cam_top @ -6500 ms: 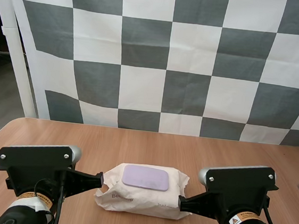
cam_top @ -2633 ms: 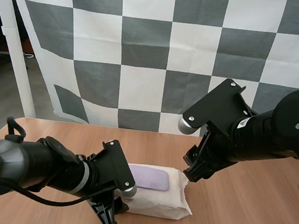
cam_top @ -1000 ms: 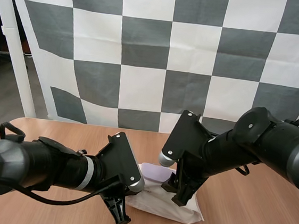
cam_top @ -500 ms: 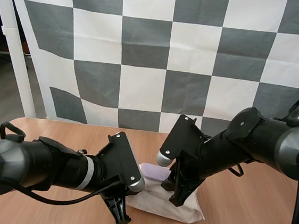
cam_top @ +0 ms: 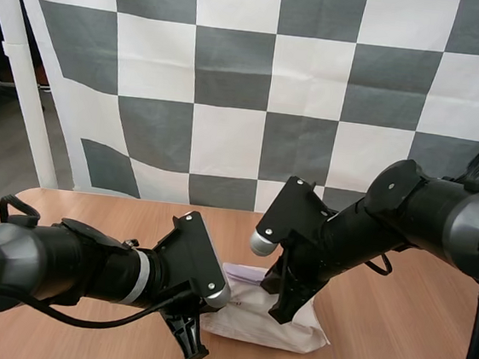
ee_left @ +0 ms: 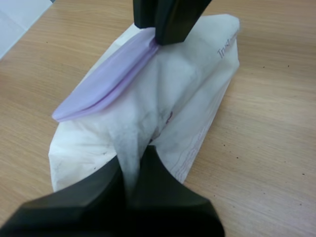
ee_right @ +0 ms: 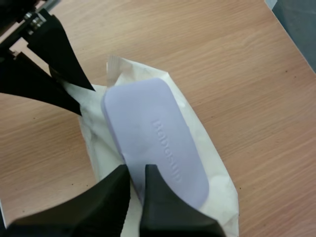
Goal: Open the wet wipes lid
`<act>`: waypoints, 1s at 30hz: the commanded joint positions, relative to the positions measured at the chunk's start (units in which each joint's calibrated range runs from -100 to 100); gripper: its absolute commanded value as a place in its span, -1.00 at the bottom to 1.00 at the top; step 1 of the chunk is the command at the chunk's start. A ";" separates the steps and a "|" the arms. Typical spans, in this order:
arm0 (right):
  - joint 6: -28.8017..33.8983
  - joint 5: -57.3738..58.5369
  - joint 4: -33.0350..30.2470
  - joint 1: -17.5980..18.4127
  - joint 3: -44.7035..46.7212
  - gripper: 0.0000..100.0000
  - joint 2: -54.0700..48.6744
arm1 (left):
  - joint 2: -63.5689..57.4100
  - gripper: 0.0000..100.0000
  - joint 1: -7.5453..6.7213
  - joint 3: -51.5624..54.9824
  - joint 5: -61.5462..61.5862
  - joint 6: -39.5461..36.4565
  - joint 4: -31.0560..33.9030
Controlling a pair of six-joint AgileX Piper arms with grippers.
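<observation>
Two grips: your left gripper [ee_left: 132, 163] pinches the pack [ee_left: 197, 98] at its end, your right gripper [ee_right: 137, 170] nips the lid [ee_right: 153, 128] by its near edge; peel upward slowly.

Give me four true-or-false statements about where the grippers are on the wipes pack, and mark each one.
1. The left gripper pinches the white wrapper at one end of the pack of wet wipes. True.
2. The pack rests on a wooden table. True.
3. The right gripper hangs over bare table, away from the pack. False: its fingertips grip the edge of the lid.
4. The lid is green. False: it is pale purple.
</observation>
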 commanded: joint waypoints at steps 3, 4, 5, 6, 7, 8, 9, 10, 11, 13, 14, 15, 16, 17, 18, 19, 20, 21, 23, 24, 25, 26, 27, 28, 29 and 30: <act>-0.72 -0.24 0.62 0.00 -0.12 -1.00 -0.06 | -0.01 -1.00 -0.02 -0.02 0.08 0.83 -0.09; -1.11 -0.70 0.88 0.00 -0.12 -1.00 -0.06 | -0.01 -1.00 -0.02 -0.02 0.08 0.83 -0.09; -1.46 -1.58 1.51 0.00 -0.12 -1.00 -0.06 | -0.01 -1.00 -0.02 -0.02 0.08 0.83 -0.09; -2.02 -2.57 2.08 0.00 -0.12 -1.00 -0.06 | -0.01 -1.00 -0.02 -0.02 0.08 0.83 -0.09; -2.03 -3.78 2.64 0.00 -0.12 -1.00 -0.06 | -0.01 -1.00 -0.02 -0.02 0.08 0.83 -0.09; -2.15 -5.46 3.15 0.00 -0.12 -1.00 -0.06 | -0.01 -1.00 -0.02 -0.02 0.08 0.83 -0.09; -2.38 -7.02 3.44 0.00 -0.12 -1.00 -0.06 | -0.01 -1.00 -0.02 -0.02 0.08 0.83 0.04; -2.38 -8.59 3.42 0.00 -0.12 -1.00 -0.06 | -0.01 -1.00 -0.02 -0.02 0.08 0.83 0.22; -3.06 -10.27 3.42 0.00 -0.12 -1.00 -0.06 | -0.01 -1.00 -0.02 -0.02 0.08 0.83 0.41; -3.39 -13.78 3.51 0.00 -0.12 -1.00 -0.06 | -0.01 -1.00 -0.02 -0.02 0.08 0.83 0.66; -3.79 -15.89 3.84 0.00 -0.12 -1.00 -0.06 | -0.01 -1.00 -0.02 -0.02 0.08 0.83 0.66; -4.76 -17.22 4.48 0.00 -0.12 -1.00 0.06 | -0.01 -1.00 -0.02 -0.02 0.08 0.83 0.66; -5.98 -17.65 5.41 0.00 -0.28 -1.00 0.51 | -0.01 -1.00 -0.02 -0.02 0.08 0.83 0.66; -6.29 -17.65 5.91 0.00 -0.38 -1.00 0.98 | -0.01 -1.00 -0.02 -0.02 0.08 0.83 0.66; -7.01 -18.45 6.73 0.00 -0.38 -1.00 1.76 | -0.01 -1.00 -0.02 -0.02 0.08 0.83 0.76; -7.61 -19.21 7.60 0.00 -0.38 -1.00 2.76 | -0.01 -1.00 -0.02 -0.02 0.08 0.83 0.89; -8.30 -20.11 8.25 0.00 -0.38 -1.00 3.69 | -0.01 -1.00 -0.02 -0.02 0.08 0.83 0.89; -8.65 -21.28 8.75 0.00 -0.38 -1.00 4.91 | -0.01 -1.00 -0.02 -0.02 0.08 0.83 0.89; -9.71 -22.87 9.57 0.00 -0.38 -1.00 7.47 | -0.01 -1.00 -0.02 -0.02 0.08 0.83 0.89; -10.26 -23.52 9.96 0.00 -0.38 -1.00 8.70 | -0.01 -1.00 -0.02 -0.02 0.08 0.83 0.89; -10.87 -24.19 10.31 0.00 -0.38 -1.00 9.67 | -0.01 -1.00 -0.02 -0.02 0.08 0.83 0.89; -11.34 -24.88 11.06 0.00 -0.38 -1.00 10.84 | -0.01 -1.00 -0.02 -0.02 0.08 0.83 0.89; -12.23 -25.76 11.68 0.00 -0.38 -1.00 12.04 | -0.01 -1.00 -0.02 -0.02 0.08 0.83 0.89; -12.81 -26.17 12.51 0.00 -0.38 -1.00 12.96 | -0.01 -1.00 -0.02 -0.02 0.08 0.83 0.89; -13.38 -26.62 12.88 0.00 -0.38 -1.00 13.88 | -0.01 -1.00 -0.02 -0.02 0.08 0.83 0.89; -13.95 -27.19 13.67 0.00 -0.38 -1.00 14.77 | -0.01 -1.00 -0.02 -0.02 0.08 0.83 0.89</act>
